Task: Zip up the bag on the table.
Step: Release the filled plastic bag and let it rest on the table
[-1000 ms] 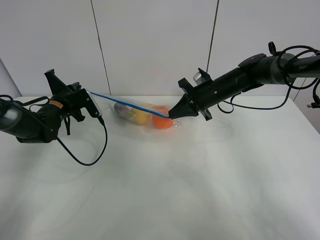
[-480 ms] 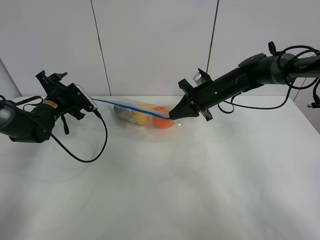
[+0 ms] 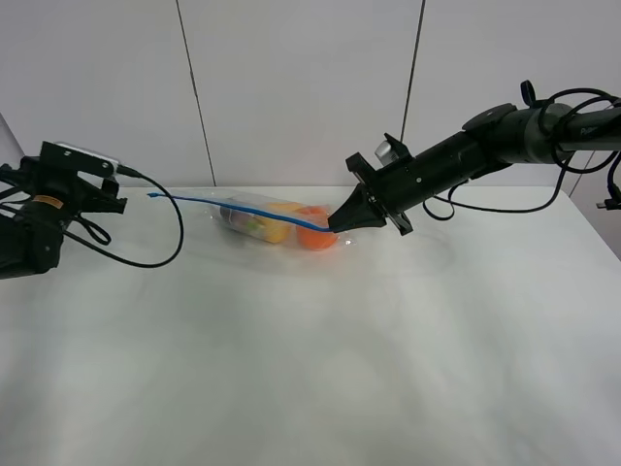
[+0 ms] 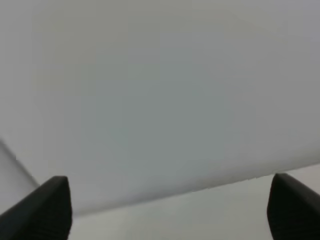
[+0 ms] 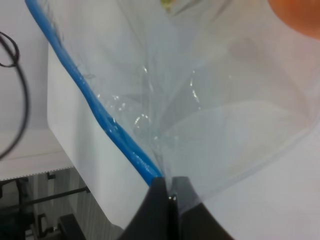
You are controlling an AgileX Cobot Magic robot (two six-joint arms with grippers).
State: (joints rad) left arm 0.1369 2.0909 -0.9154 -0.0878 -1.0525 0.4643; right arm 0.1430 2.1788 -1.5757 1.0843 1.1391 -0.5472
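Note:
The clear bag [image 3: 260, 217] lies on the white table [image 3: 388, 369] at the back middle, with the eggplant [image 3: 236, 216], yellow pear [image 3: 277, 229] and orange [image 3: 315, 236] inside. Its blue zipper strip [image 3: 233, 207] runs from a free left end to my right gripper [image 3: 336, 224], which is shut on the strip's right end. The right wrist view shows the pinched strip [image 5: 100, 120], the plastic [image 5: 215, 105] and the shut gripper [image 5: 167, 192]. My left gripper [image 3: 82, 177] is at the far left, apart from the bag. It is open and empty in its wrist view [image 4: 170, 210].
A black cable [image 3: 165, 248] loops over the table from the left arm toward the bag's left end. The right arm [image 3: 456, 155] reaches in from the back right. A wall [image 3: 291, 87] stands behind the table.
My left gripper has let go of the strip's left end and pulled back to the far left. The strip now ends free. The right gripper and bag have stayed in place.

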